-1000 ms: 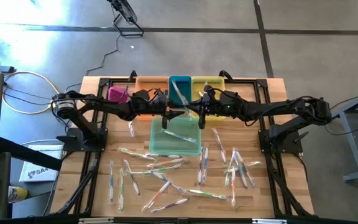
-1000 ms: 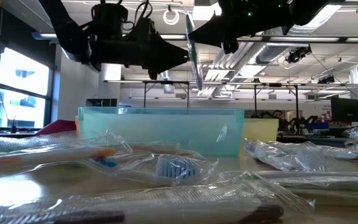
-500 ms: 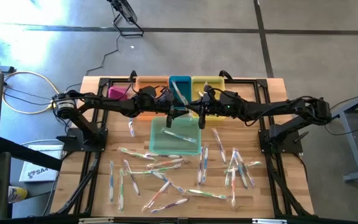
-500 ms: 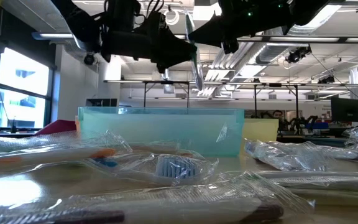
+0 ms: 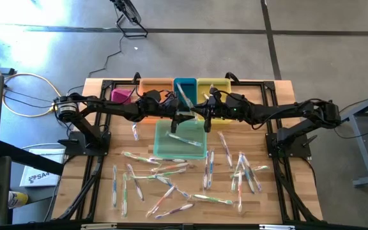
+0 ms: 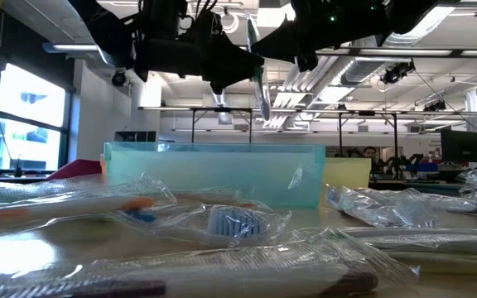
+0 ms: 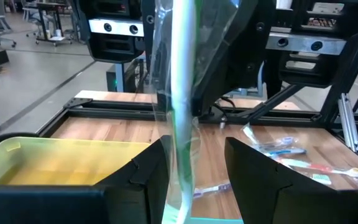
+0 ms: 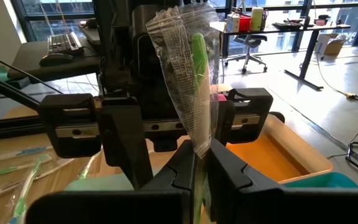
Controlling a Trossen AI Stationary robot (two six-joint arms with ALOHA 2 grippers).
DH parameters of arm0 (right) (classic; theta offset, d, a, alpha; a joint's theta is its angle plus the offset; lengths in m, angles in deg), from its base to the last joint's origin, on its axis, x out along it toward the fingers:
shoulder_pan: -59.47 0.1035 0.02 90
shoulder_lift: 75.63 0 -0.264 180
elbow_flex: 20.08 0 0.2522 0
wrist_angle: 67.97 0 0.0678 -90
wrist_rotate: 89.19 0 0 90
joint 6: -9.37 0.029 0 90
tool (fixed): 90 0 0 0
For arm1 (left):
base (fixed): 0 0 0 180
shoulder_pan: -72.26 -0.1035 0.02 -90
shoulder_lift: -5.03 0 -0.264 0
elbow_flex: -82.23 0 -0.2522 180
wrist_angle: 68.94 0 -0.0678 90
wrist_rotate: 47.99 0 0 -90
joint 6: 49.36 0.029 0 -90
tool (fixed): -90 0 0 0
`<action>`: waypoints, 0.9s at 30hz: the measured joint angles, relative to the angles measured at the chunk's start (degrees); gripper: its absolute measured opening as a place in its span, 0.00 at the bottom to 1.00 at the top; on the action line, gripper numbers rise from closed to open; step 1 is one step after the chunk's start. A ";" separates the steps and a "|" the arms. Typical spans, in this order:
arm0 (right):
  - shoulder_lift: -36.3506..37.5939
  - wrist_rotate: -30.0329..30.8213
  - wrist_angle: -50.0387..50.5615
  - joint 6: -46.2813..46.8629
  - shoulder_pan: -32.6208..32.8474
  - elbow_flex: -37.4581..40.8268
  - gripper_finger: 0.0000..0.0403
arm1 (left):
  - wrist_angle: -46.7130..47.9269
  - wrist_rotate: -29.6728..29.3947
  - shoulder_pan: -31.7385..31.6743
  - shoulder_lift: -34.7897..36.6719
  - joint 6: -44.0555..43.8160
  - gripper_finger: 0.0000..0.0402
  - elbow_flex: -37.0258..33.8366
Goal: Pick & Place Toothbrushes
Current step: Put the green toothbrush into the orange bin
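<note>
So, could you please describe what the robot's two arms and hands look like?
Both arms are black, slim and jointed, with dark cables along them. The left hand has two broad, blocky black fingers; the right hand has the same angular black fingers. No markings are visible.

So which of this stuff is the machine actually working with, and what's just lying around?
Part of the job:
- wrapped green toothbrush pinched upright in the right gripper
- left gripper, open around that toothbrush
- loose toothbrushes scattered on the table
- teal bin and the coloured bins behind it

Just lying about:
- cables beside the table
- office chair in the room
</note>
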State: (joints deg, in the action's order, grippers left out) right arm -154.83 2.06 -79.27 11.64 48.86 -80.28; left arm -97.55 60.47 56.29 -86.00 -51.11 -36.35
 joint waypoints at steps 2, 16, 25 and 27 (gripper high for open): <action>0.00 -0.19 0.00 -0.01 0.00 0.00 0.04 | 0.00 0.00 0.00 0.00 -0.01 0.37 0.00; 0.00 -0.19 0.00 0.01 0.00 0.00 0.04 | -0.81 -0.17 0.00 0.00 -0.01 0.37 0.00; 0.00 -0.30 0.00 0.03 0.00 0.00 0.04 | -0.81 -0.20 -0.04 0.00 -0.01 0.20 0.00; 0.00 -0.36 0.00 0.05 0.00 0.00 0.04 | -0.81 -0.33 -0.04 0.00 -0.03 0.15 0.00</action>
State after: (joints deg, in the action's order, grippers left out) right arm -154.83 1.70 -79.27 11.69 48.86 -80.28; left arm -98.36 60.13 56.25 -86.00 -51.14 -36.35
